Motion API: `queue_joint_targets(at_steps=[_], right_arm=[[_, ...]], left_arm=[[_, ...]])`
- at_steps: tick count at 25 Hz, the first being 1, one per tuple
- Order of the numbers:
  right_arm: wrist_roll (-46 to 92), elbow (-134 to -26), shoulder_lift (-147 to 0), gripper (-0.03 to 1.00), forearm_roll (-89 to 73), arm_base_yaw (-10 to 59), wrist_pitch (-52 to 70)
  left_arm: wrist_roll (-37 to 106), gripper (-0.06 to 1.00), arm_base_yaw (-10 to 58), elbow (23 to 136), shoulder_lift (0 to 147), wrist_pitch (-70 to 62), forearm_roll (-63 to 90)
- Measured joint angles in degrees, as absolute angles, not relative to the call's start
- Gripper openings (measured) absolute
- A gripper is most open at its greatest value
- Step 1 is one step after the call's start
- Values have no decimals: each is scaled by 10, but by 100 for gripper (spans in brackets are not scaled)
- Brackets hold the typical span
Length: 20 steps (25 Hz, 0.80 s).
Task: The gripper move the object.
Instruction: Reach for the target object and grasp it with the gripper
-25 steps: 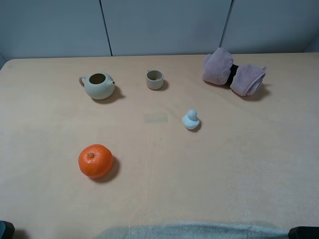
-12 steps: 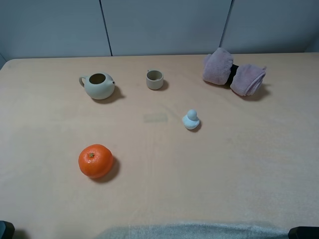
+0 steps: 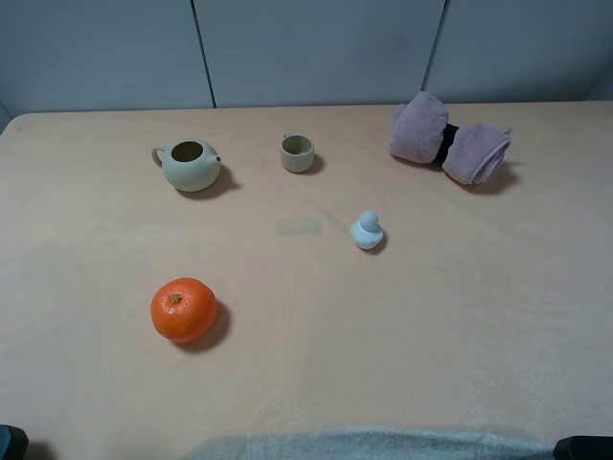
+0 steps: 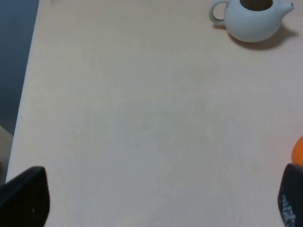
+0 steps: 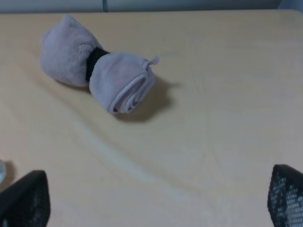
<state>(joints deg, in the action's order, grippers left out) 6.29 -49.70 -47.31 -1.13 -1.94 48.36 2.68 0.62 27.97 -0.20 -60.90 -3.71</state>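
Observation:
The mauve-pink rolled towel [image 3: 446, 140], two lobes with a dark band at the middle, lies at the back right of the table. The right wrist view shows it [image 5: 97, 68] well ahead of my right gripper [image 5: 155, 198], which is open and empty with its dark fingertips [image 5: 23, 198] far apart. My left gripper [image 4: 156, 198] is also open and empty over bare table, far from the towel. In the exterior high view only dark bits of the arms show, at the bottom left corner [image 3: 10, 443] and the bottom right corner [image 3: 584, 447].
A pale teapot [image 3: 190, 165] without a lid and a small cup [image 3: 297, 153] stand at the back. A pale blue duck [image 3: 367, 231] sits mid-table and an orange [image 3: 183, 310] at the front left. The teapot [image 4: 253, 21] also shows in the left wrist view. Grey cloth [image 3: 364, 446] lies along the table's front edge.

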Motion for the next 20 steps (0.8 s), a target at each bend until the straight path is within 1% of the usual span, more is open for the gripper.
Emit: queue_joint_targets(at_steps=[12, 20], right_arm=[[196, -610, -683, 69, -18, -19, 474], [305, -659, -785, 69, -74, -19, 467]], left_arm=[[27, 96, 6, 280, -2, -609, -37], [27, 96, 6, 280, -2, -609, -37]])
